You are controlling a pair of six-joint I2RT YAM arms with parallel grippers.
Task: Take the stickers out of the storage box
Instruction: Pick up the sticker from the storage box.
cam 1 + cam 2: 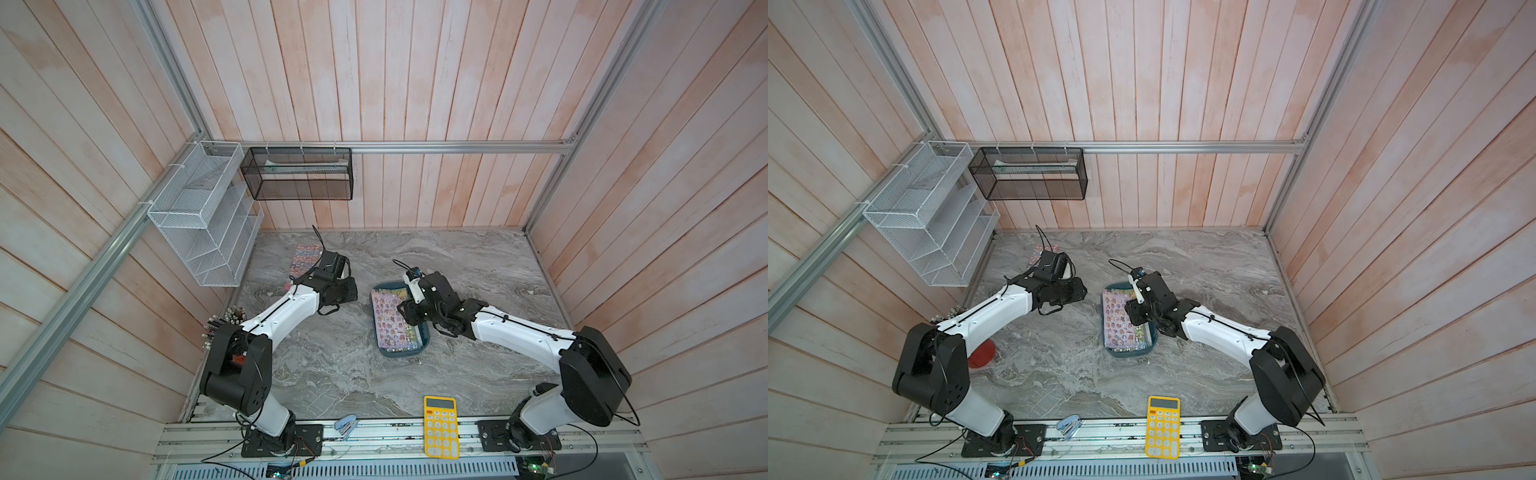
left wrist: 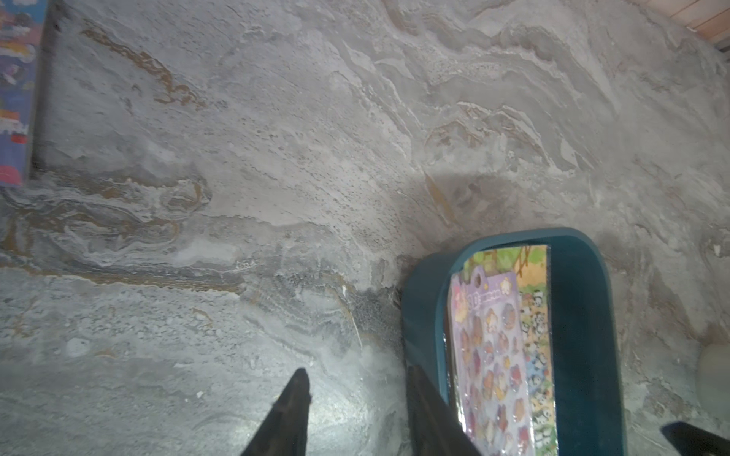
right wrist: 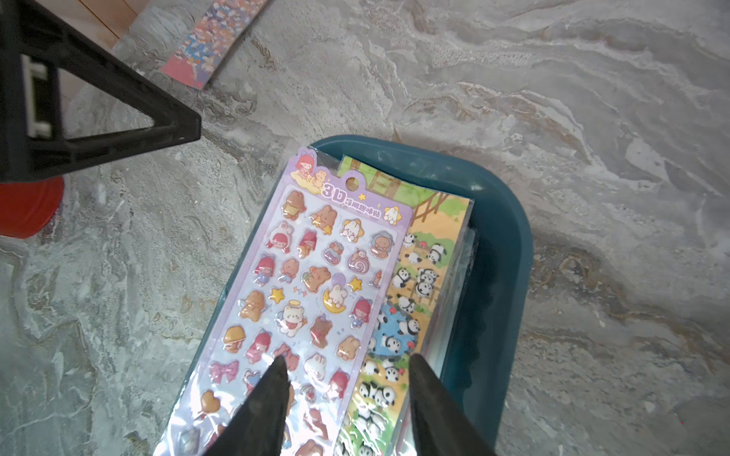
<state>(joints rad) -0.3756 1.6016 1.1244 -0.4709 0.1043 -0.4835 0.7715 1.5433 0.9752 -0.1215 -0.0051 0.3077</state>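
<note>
The storage box (image 1: 424, 337) (image 1: 1153, 337) is a teal tray in the middle of the marble table. Stickers lie stacked in it: a lilac sheet (image 3: 316, 276) (image 1: 387, 318) on top, and a green and yellow panda sheet (image 3: 418, 276) (image 2: 537, 335) under it. One more sticker sheet (image 1: 305, 259) (image 3: 213, 39) (image 2: 15, 98) lies flat on the table at the far left. My right gripper (image 3: 347, 359) (image 1: 406, 313) hovers open over the stack, one finger above each of the two sheets. My left gripper (image 2: 357, 379) (image 1: 349, 291) is open and empty over bare table, one finger beside the box's outer wall (image 2: 422, 316).
A yellow calculator (image 1: 441, 426) and a small blue stapler (image 1: 345, 426) lie at the front edge. A white wire rack (image 1: 203, 220) and a black mesh basket (image 1: 297, 174) hang on the walls. A red-based pen holder (image 1: 982, 353) stands by the left arm.
</note>
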